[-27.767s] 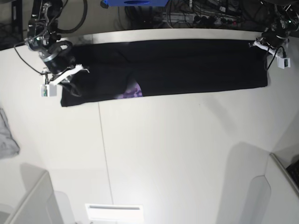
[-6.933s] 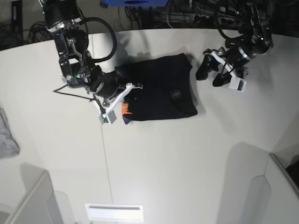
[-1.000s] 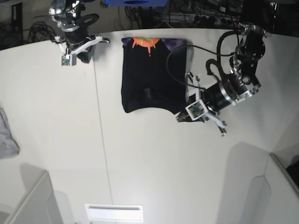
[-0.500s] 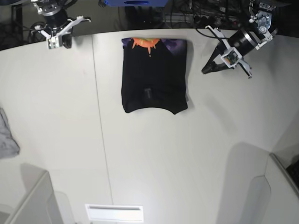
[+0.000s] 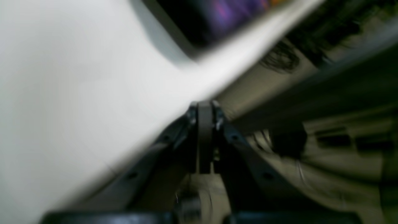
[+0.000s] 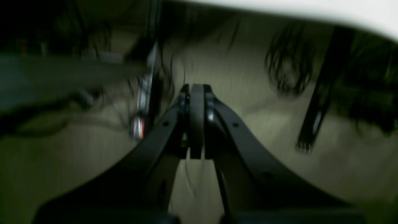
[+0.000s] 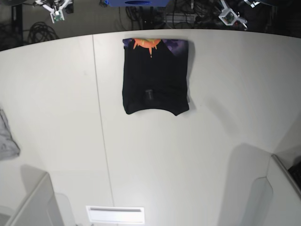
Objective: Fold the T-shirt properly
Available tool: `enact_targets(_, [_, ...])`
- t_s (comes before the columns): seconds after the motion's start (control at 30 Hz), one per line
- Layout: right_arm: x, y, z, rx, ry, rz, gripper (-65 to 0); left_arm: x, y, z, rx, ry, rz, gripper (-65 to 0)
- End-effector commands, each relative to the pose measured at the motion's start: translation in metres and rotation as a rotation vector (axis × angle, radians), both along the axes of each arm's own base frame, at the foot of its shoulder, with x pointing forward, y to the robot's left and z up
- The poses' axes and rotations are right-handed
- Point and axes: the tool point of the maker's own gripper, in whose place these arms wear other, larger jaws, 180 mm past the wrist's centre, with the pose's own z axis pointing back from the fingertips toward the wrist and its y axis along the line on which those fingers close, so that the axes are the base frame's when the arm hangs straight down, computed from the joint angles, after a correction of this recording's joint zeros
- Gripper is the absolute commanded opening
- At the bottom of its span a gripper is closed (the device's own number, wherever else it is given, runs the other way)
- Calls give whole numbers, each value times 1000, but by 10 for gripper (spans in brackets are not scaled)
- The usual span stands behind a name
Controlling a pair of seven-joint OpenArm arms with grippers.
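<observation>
T-shirt (image 7: 155,76) lies folded on the table (image 7: 211,141), well away from my left gripper (image 5: 204,107) and right gripper (image 6: 196,90), both clenched empty.

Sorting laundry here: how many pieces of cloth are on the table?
2: the folded black T-shirt at the table's far edge, and a grey cloth at the base view's left border, partly cut off.

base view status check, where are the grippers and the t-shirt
Left gripper shut, empty. Right gripper shut, empty, past the table's far edge. T-shirt folded on the table, print showing at its far end. Nothing on it.
</observation>
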Motion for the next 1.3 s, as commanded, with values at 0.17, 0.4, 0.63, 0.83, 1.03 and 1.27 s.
enact_targets(0.17, [-35,12,-9,14,168,109,-650,-65,-3,-32,-64,117,113,-650])
enact_targets(0.4, [-76,37,-52,77,331,281,-650,-107,-4,-80,-84,269,263,-650])
enact_targets(0.63, [-108,50,-108,88,482,394,-650,-122,13,-137,-32,388,385,-650])
enact_targets(0.83, [-106,78,-135,133,478,380,-650,-110,17,-171,-22,449,414,-650])
enact_targets(1.03, [-119,100,-162,178,473,300,-650,-126,2,-196,-1,591,246,-650])
enact_targets(1.27, [-163,91,-222,113,628,167,-650,-129,25,-222,189,646,157,-650])
